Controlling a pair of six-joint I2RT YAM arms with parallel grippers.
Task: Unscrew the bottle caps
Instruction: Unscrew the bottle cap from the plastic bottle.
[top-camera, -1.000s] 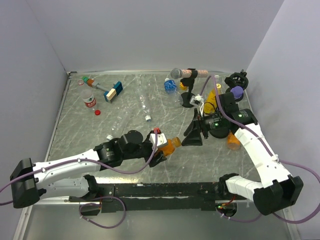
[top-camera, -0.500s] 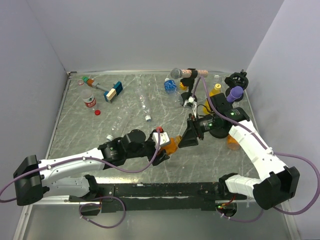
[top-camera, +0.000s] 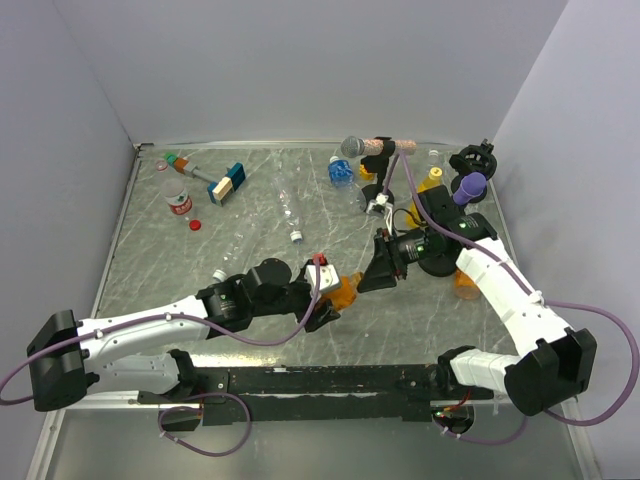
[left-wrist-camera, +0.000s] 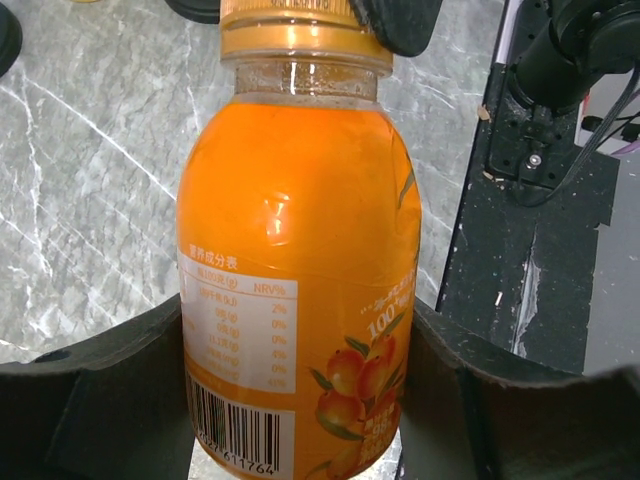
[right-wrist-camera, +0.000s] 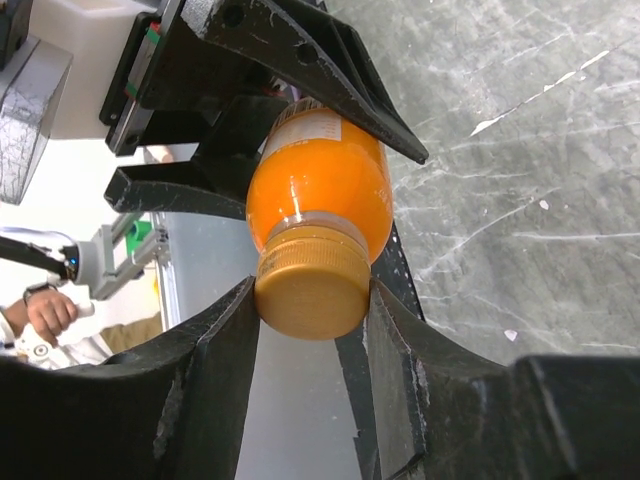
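Note:
A squat orange bottle (left-wrist-camera: 290, 250) lies sideways above the table, and my left gripper (left-wrist-camera: 300, 400) is shut on its labelled body. The same bottle (top-camera: 342, 291) shows near the table's front middle in the top view, where my left gripper (top-camera: 322, 298) grips it from the left. Its golden ribbed cap (right-wrist-camera: 312, 285) points toward my right gripper (right-wrist-camera: 312, 305), whose two fingers press on both sides of the cap. From above, the right gripper (top-camera: 372, 274) meets the bottle's right end. The cap (left-wrist-camera: 292, 28) stays on the bottle's neck.
A clear bottle with a red label (top-camera: 177, 198) and a loose red cap (top-camera: 194, 224) lie back left by a blue-and-tan block (top-camera: 228, 184). Clear bottles (top-camera: 290, 212) lie mid-table. A blue-labelled bottle (top-camera: 342, 172), grey microphone (top-camera: 352, 147), purple cylinder (top-camera: 472, 186) and another orange bottle (top-camera: 466, 282) crowd the right.
My right gripper has moved left onto the orange bottle's cap and closed on it. The left arm shifted slightly right with the bottle and kept its grip.

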